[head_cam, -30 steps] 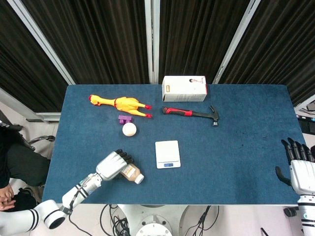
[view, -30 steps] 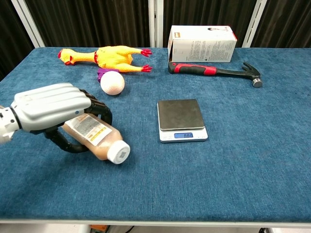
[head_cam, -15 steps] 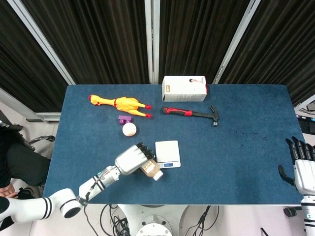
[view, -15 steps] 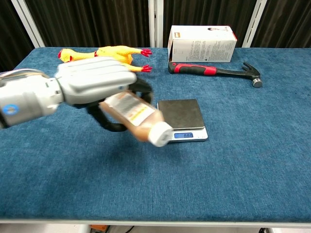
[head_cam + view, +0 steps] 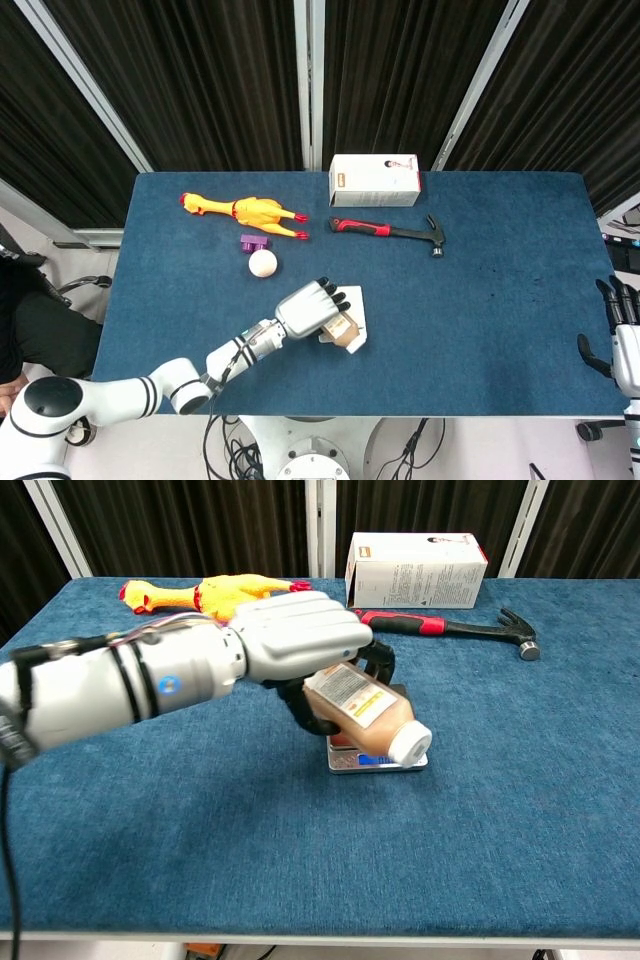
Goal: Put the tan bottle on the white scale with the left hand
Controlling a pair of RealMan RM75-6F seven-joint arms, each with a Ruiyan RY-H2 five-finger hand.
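Note:
My left hand point(image 5: 300, 640) point(image 5: 310, 306) grips the tan bottle point(image 5: 365, 712) point(image 5: 342, 331) and holds it on its side, white cap pointing to the front right. The bottle hangs just above the white scale point(image 5: 345, 764) point(image 5: 357, 300), which hand and bottle largely cover; whether they touch I cannot tell. My right hand point(image 5: 622, 338) shows only in the head view, at the far right edge off the table, fingers spread and holding nothing.
At the back lie a yellow rubber chicken point(image 5: 245, 211), a purple block point(image 5: 253, 242), a white ball point(image 5: 262, 262), a red-handled hammer point(image 5: 388, 230) and a white box point(image 5: 374, 180). The blue table point(image 5: 480, 300) stretches bare toward the right.
My left hand lifted the bottle from the table's front left and carried it rightward until it is over the scale. The right hand slid slightly further out of the frame.

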